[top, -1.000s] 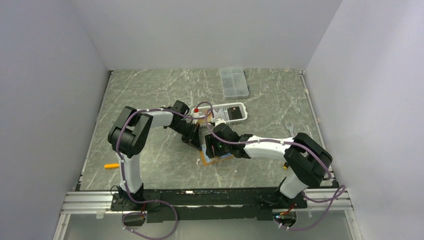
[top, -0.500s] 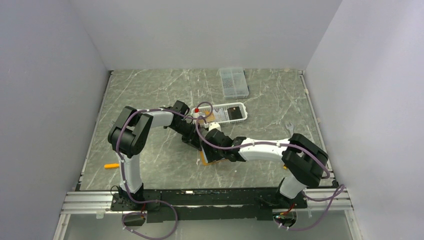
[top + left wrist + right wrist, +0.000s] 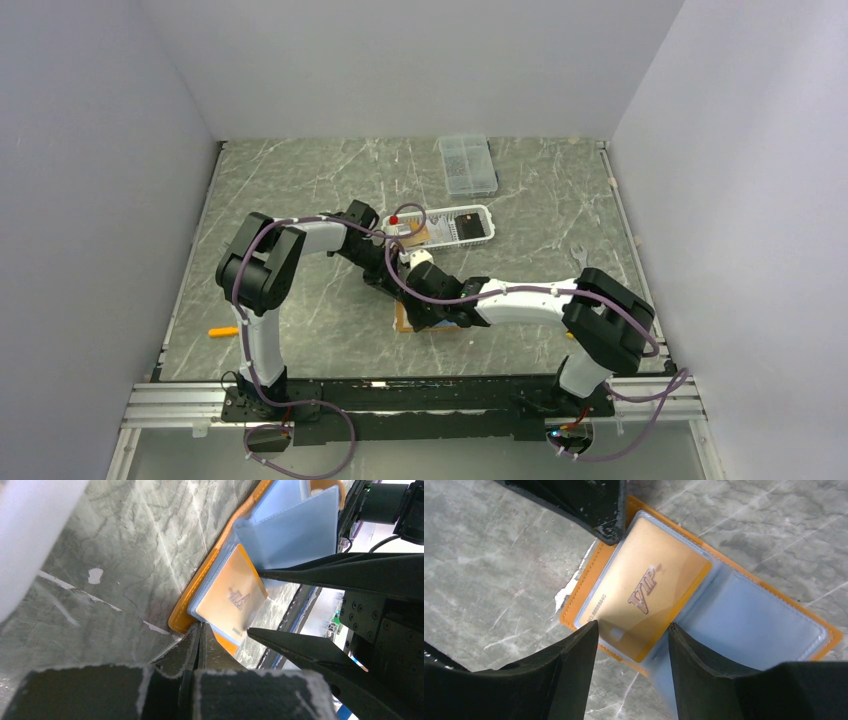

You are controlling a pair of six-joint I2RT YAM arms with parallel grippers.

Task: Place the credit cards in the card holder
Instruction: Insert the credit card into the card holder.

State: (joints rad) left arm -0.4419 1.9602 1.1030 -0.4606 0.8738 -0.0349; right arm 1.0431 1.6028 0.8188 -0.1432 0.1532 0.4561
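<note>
Card holder (image 3: 403,321) lies opened flat on the marbled desk (image 3: 300,180), just below the frame's centre in the top view, orange rim outside, pale blue pockets inside. At its left the left tool (image 3: 197,636) is pressed together, its tip bearing on the orange edge. A gold credit card (image 3: 649,597) marked VIP lies on the holder's left half. From the right, the right tool (image 3: 631,642) stands spread, one finger either side of that card's near end; whether it pinches the card I cannot tell. Further up right sit a white basket (image 3: 462,226) and a clear box (image 3: 468,165).
</note>
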